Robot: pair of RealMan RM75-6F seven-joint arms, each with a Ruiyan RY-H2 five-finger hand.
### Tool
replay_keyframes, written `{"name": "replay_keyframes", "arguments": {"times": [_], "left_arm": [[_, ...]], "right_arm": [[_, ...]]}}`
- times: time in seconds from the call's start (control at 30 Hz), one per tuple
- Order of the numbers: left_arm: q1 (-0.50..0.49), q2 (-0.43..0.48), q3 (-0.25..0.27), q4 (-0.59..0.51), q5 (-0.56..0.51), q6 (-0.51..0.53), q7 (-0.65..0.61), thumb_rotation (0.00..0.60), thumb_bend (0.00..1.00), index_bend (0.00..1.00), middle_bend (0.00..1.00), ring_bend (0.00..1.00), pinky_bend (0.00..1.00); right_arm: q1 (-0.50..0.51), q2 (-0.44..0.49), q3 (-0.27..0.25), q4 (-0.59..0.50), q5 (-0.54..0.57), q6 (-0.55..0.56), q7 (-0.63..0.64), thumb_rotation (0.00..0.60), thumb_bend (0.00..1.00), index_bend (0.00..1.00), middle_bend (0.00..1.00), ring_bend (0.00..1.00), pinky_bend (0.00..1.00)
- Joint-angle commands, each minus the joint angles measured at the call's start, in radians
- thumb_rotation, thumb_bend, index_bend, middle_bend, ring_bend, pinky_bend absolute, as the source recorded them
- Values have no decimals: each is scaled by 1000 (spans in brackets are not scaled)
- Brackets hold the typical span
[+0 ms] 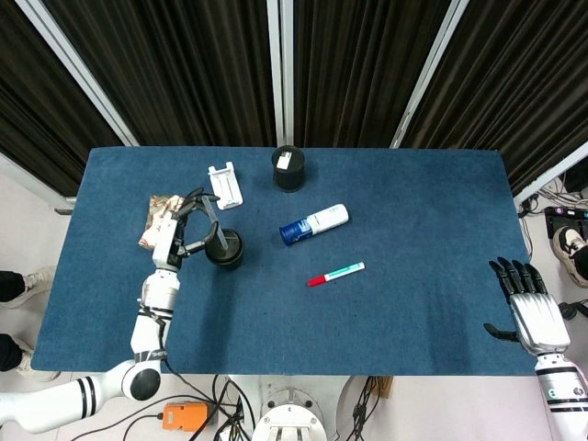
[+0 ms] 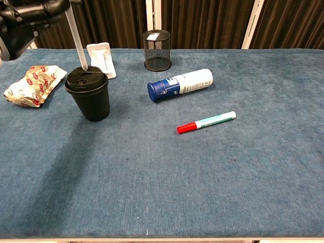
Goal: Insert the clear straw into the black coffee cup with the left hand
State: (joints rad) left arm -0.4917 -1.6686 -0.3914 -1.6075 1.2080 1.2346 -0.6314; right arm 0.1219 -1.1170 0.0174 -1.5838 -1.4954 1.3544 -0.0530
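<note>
The black coffee cup [image 1: 224, 249] [image 2: 89, 95] stands upright with its lid on, left of the table's middle. My left hand [image 1: 181, 228] [image 2: 30, 17] is raised above and to the left of it and pinches the clear straw [image 1: 214, 226] [image 2: 76, 36] near its top. The straw hangs almost upright, its lower tip at the back of the cup's lid; whether it has entered the lid's hole I cannot tell. My right hand [image 1: 533, 309] rests open at the table's right front edge, holding nothing.
A crumpled red-and-white wrapper [image 2: 30, 85] lies left of the cup. Behind it are a white plastic holder [image 2: 102, 59] and a black mesh pen pot [image 2: 157, 49]. A blue-capped white bottle [image 2: 180, 84] and a red-capped marker [image 2: 206, 122] lie to the right.
</note>
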Motion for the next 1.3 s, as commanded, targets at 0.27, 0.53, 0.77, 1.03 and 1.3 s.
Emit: {"name": "replay_keyframes", "arguments": {"times": [0.27, 0.53, 0.77, 1.03, 1.3], "left_arm": [[14, -29, 34, 49, 25, 25, 10, 600, 452, 586, 317, 73, 0], [22, -39, 47, 63, 38, 25, -1, 600, 453, 586, 317, 71, 0], [24, -57, 72, 92, 63, 21, -8, 600, 455, 586, 317, 71, 0], [28, -117, 101, 182, 94, 40, -24, 600, 457, 586, 317, 70, 0], [28, -150, 119, 259, 119, 54, 2, 600, 432, 476, 262, 40, 0]], "right_arm": [[-2, -3, 0, 4, 2, 4, 8, 600, 222, 0, 90, 0, 68], [-5, -2, -1, 4, 0, 11, 15, 600, 221, 0, 90, 0, 68], [-8, -3, -2, 8, 1, 13, 24, 600, 221, 0, 90, 0, 68], [-8, -5, -1, 13, 1, 13, 32, 600, 221, 0, 90, 0, 68], [-8, -5, 0, 14, 4, 13, 38, 600, 221, 0, 90, 0, 68]]}}
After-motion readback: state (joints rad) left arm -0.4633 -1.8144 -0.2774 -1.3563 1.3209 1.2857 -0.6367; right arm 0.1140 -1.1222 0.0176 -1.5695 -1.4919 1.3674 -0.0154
